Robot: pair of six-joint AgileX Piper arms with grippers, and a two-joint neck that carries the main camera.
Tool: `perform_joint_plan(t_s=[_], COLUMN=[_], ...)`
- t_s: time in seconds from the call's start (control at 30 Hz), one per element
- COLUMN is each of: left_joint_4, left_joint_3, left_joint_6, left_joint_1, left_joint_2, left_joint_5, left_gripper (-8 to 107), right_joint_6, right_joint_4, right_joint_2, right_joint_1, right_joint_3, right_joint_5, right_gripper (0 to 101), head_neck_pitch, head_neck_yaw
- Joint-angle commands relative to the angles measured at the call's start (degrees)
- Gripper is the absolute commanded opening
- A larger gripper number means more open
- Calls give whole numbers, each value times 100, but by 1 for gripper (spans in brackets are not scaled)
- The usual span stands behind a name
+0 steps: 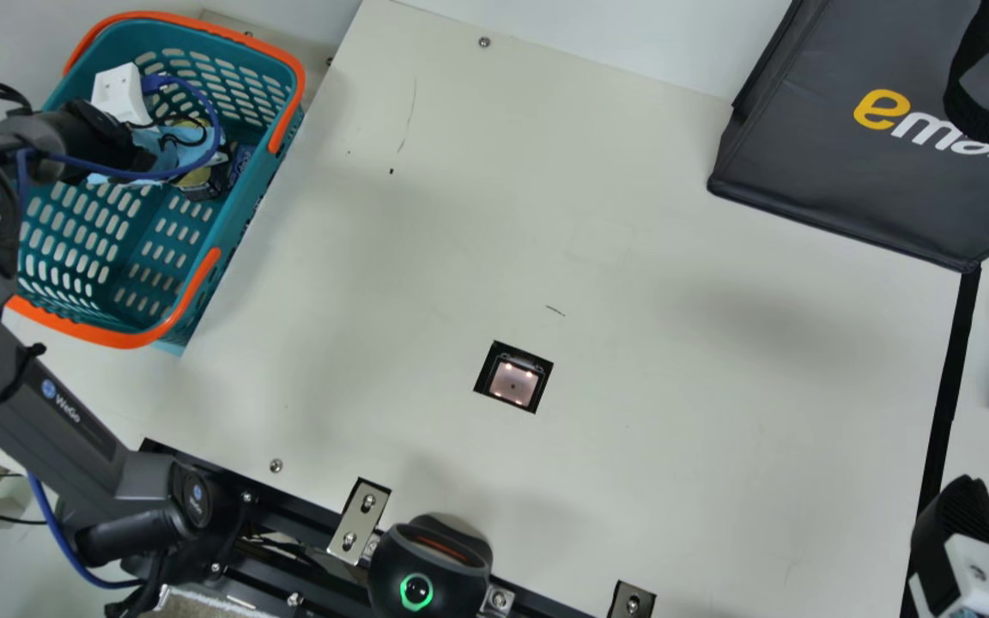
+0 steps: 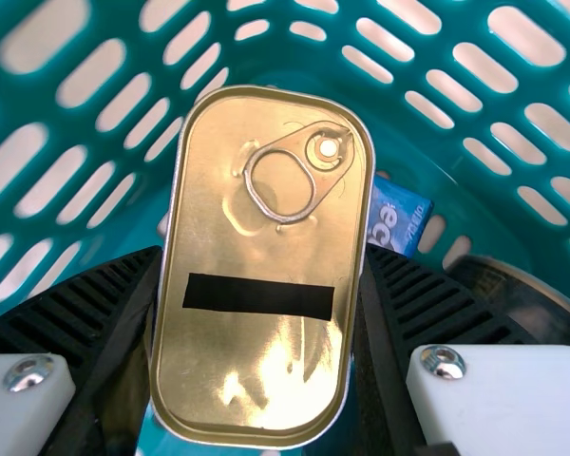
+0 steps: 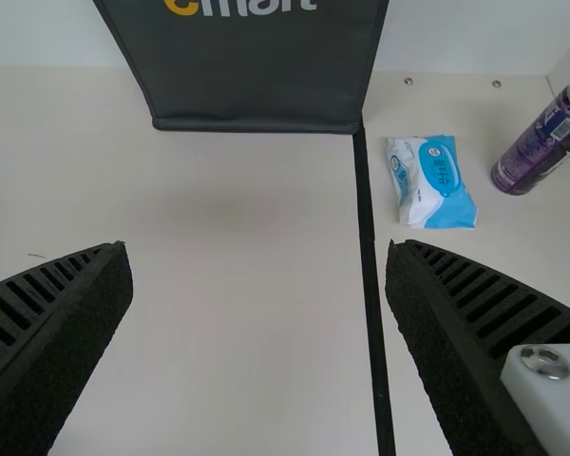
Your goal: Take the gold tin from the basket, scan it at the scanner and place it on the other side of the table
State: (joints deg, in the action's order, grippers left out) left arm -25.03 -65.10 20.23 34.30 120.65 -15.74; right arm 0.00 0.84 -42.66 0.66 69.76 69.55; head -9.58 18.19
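One gold tin (image 2: 261,271) clamped in part-open left end effector (image 2: 263,255), inside basket (image 1: 249,202) at ten o'clock; right end effector (image 3: 259,249) wide, empty. Pick stage, apparently; next: lift clear, carry towards four o'clock, scanner (image 1: 512,383).

Basket (image 1: 247,202) wall bars sideways path; wide passage over tabletop (image 1: 426,257) between basket and dark bag (image 1: 803,172).

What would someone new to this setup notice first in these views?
Most likely the gold tin, large and shiny in the left wrist view, held between the fingers of the left gripper inside the basket. In the main view, the teal basket with orange handles stands out at upper left, as does the big dark bag at upper right.
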Motion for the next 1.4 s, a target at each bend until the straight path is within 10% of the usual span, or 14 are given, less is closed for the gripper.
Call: perform_joint_plan(t_s=[0.0, 0.5, 1.37], left_joint_4=[165, 1201, 1378], left_joint_3=[91, 233, 6], left_joint_6=[-256, -1871, -2087], left_joint_1=[28, 166, -271], left_joint_2=[-198, -1447, -3591], left_joint_5=[-41, -1432, -3201], left_gripper=[-8, -8, -8], right_joint_6=[0, 0, 0], right_joint_4=[0, 0, 0], right_joint_2=[0, 0, 0], right_joint_1=[0, 0, 0], right_joint_3=[0, 0, 0], right_joint_5=[0, -5, -5], right_gripper=[95, 95, 95], head_neck_pitch=[166, 166, 166], head_neck_yaw=[23, 23, 23])
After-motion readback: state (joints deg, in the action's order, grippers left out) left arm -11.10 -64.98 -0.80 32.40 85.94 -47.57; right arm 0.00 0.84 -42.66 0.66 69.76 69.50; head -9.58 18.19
